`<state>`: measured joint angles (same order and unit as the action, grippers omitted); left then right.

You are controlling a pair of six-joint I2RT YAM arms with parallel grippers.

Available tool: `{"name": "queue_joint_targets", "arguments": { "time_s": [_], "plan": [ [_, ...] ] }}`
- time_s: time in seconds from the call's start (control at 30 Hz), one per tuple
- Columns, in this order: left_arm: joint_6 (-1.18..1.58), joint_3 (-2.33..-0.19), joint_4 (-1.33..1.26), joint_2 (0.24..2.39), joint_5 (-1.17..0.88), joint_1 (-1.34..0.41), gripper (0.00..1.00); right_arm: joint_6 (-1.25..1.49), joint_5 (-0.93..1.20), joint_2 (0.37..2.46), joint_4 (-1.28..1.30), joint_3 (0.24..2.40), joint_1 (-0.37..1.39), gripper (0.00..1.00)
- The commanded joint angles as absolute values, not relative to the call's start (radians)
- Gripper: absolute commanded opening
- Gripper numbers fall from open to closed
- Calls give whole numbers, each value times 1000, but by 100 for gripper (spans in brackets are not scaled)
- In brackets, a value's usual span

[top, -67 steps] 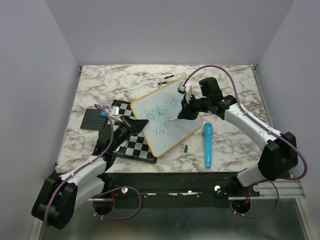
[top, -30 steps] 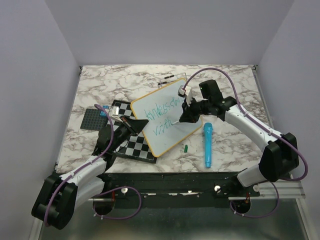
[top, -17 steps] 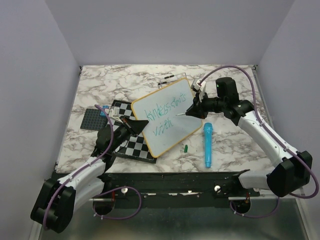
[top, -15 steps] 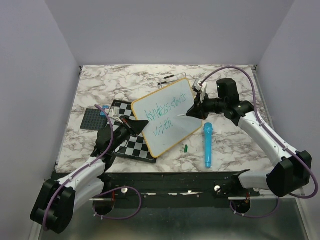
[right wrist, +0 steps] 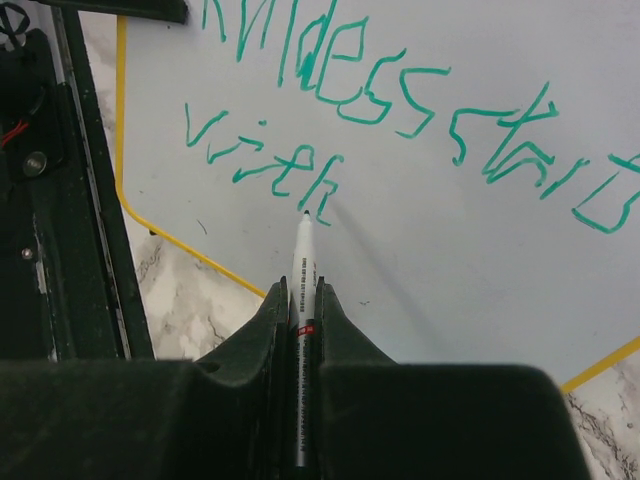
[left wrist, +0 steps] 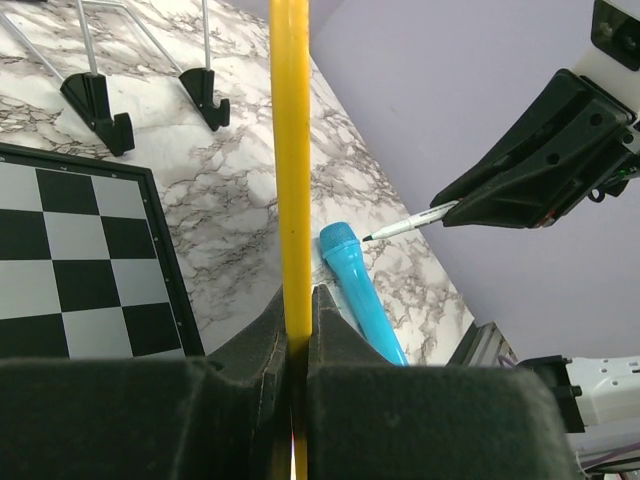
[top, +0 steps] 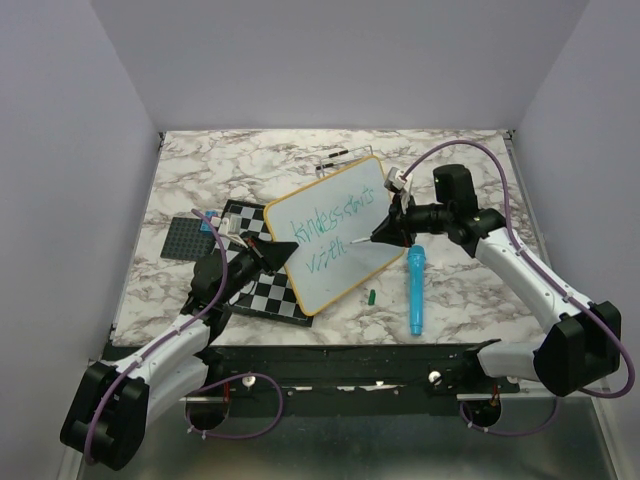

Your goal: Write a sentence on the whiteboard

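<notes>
While left gripper [left wrist: 297,302] clamps whiteboard [top: 332,276] edge, right gripper [right wrist: 303,296] pinches marker [right wrist: 302,250]; tip beside sentence [right wrist: 340,95], bare board beyond.

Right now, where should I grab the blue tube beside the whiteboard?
Grip the blue tube at its slim middle, from straight above, closing across its width: it lies flat on the table, clear of the whiteboard, with a thicker far end.

From the left wrist, the whiteboard [left wrist: 290,150] shows only its yellow edge standing between the left tool's [left wrist: 296,302] fingers; its face is hidden. The tool covers the lower end of the blue cylinder [left wrist: 347,258] just right of it. Ahead of the right tool [right wrist: 303,298], picture edges crop the sentence [right wrist: 345,95], and whether the pen [right wrist: 302,258] tip touches the board is unclear.
</notes>
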<state>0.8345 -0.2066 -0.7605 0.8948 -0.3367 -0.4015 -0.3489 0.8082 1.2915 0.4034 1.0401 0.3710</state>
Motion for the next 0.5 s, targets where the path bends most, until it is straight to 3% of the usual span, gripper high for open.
{"name": "queue_joint_targets", "arguments": {
  "time_s": [0.0,0.47],
  "plan": [
    [795,-245,-798,874,-388,-408,0,-364,861,1272,367,1020,357,1],
    [799,-241,-798,861,-379,-408,0,-359,876,1295,348,1006,356,1]
  ]
}}
